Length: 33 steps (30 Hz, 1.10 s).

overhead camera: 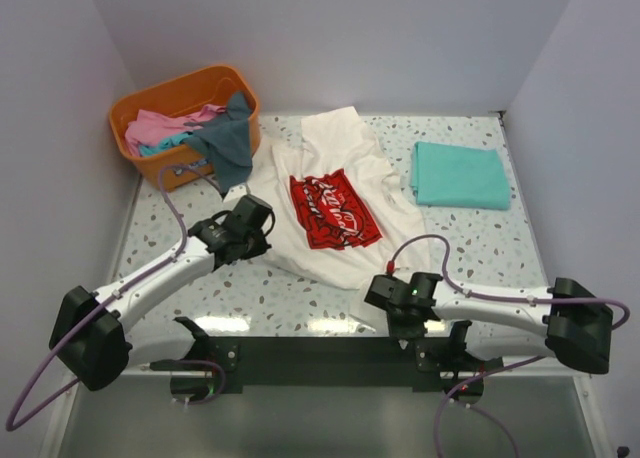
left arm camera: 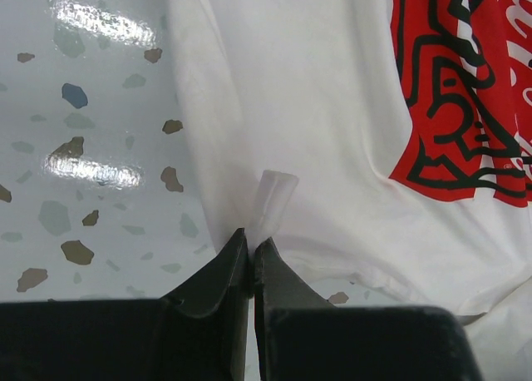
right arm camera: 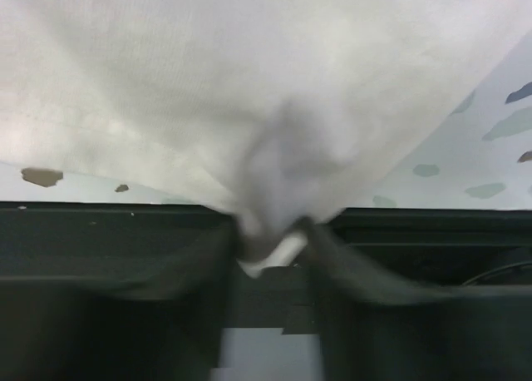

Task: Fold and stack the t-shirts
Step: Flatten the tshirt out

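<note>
Left hand [left arm camera: 251, 238] pinches cream t-shirt [left arm camera: 316, 106] edge — right hand [right arm camera: 270, 231] blurred, cloth bunched in it, grip unclear.

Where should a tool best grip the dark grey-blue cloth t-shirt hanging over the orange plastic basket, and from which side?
Grip the loose flap of the dark grey-blue cloth t-shirt that hangs outside the orange plastic basket, at its near right corner. Come from outside the basket, probably from the right: that flap hangs free, while the rest lies bunched inside.
</note>
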{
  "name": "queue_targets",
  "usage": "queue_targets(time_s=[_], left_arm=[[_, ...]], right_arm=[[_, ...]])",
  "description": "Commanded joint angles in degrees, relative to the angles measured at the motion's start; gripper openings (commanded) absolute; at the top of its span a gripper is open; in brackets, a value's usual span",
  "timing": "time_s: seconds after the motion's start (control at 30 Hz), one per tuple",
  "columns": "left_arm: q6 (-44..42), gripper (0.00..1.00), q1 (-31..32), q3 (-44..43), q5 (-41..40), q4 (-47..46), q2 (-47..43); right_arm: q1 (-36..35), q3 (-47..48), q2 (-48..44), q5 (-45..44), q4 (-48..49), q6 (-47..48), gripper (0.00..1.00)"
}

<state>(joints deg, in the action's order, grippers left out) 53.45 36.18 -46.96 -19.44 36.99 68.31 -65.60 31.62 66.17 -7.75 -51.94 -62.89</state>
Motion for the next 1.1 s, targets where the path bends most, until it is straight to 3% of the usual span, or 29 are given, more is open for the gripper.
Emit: queue_targets(time_s=[0.0, 0.1, 0.23, 0.37, 0.47, 0.63, 0.7, 0.83, 0.93, 1.07], left_arm=[[0.87, 0.00, 0.38, -1.64, -1.65, -0.43, -0.64], [-0.54, 0.00, 0.38, -6.11, -2.44, 0.53, -0.29], [-2.90, 0.00, 0.38, -14.63, -5.94, 2.73, -0.20], [-5.28, 0.00, 0.38, -30.24, -9.55, 7.46, 0.15], [-8.09, 0.00, 0.47, -42.71, -11.32, 9.41, 0.50], [-16.42, 0.00, 0.47, -62.00, -6.08, 9.07, 1.47], [-17.67, 0.00, 0.47, -70.08, -3.51, 8.28, 1.56], [-20.22, 0.00, 0.47, -80.11, 4.30, 6.08, 0.43], [-20.41, 0.00, 0.47, -80.13, 9.23, 2.04, -2.64], [-20.23, 0.00, 0.38, -78.99, 9.51, 0.80, -5.91]], right_arm=[[1.08, 0.02, 0.01, -7.97, 0.79, -0.75, 0.02], [3.71, 7.12, -0.16, -16.92, -3.59, 1.89, 0.00], [5.39, 26.50, -3.94, -33.27, -13.51, 5.05, 0.00], [6.19, 44.99, -7.28, -47.76, -15.21, 12.51, 0.00], [6.19, 59.75, -7.99, -50.17, -11.18, 23.49, 0.00], [6.19, 84.85, -5.37, -39.31, -3.08, 42.81, 0.00], [6.19, 92.62, -3.60, -33.85, -3.43, 45.48, 0.00], [6.19, 109.14, -0.70, -13.76, -2.99, 48.74, 0.00], [6.19, 110.68, -1.22, -9.92, 0.42, 49.01, 0.00], [6.19, 107.87, -4.03, -7.55, 4.91, 49.27, 0.00]])
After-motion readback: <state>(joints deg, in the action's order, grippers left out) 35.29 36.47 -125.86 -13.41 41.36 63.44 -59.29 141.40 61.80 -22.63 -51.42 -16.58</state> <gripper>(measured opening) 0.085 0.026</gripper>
